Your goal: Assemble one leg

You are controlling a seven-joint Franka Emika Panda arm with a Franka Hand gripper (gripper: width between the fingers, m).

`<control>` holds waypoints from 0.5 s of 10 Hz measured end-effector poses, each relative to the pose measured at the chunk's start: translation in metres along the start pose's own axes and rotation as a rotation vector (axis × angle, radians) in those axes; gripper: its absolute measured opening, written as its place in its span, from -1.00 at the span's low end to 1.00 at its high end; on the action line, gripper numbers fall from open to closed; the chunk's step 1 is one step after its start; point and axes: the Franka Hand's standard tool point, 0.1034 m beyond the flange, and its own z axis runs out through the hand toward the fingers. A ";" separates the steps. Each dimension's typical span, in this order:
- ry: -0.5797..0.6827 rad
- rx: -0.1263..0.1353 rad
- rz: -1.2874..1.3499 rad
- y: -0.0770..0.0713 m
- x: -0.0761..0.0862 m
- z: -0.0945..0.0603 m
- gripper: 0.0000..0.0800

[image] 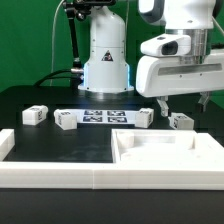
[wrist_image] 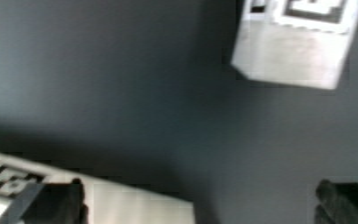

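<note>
Several short white legs with black-and-white tags lie on the black table in the exterior view: two at the left (image: pixel 33 116) (image: pixel 66 120), one by the marker board (image: pixel 143 117) and one at the right (image: pixel 181 121). My gripper (image: pixel 183 102) hangs open and empty above the table near the right leg. In the wrist view that leg (wrist_image: pixel 297 45) lies on the dark table ahead of my gripper (wrist_image: pixel 201 205), apart from both fingertips (wrist_image: pixel 51 205). Nothing is between the jaws.
The marker board (image: pixel 103 116) lies in front of the robot base (image: pixel 106 60). A large white recessed panel (image: pixel 165 150) sits at the front right, with a white rim (image: pixel 20 150) at the front left. A white tagged piece (wrist_image: pixel 105 200) shows beside one finger; which one, I cannot tell.
</note>
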 end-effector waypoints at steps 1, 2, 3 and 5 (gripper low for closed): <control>0.018 0.004 -0.009 -0.005 -0.003 0.003 0.62; 0.010 0.002 -0.012 -0.003 -0.003 0.003 0.62; -0.056 -0.002 -0.013 -0.002 -0.007 0.003 0.62; -0.216 -0.011 -0.015 -0.005 -0.007 0.001 0.62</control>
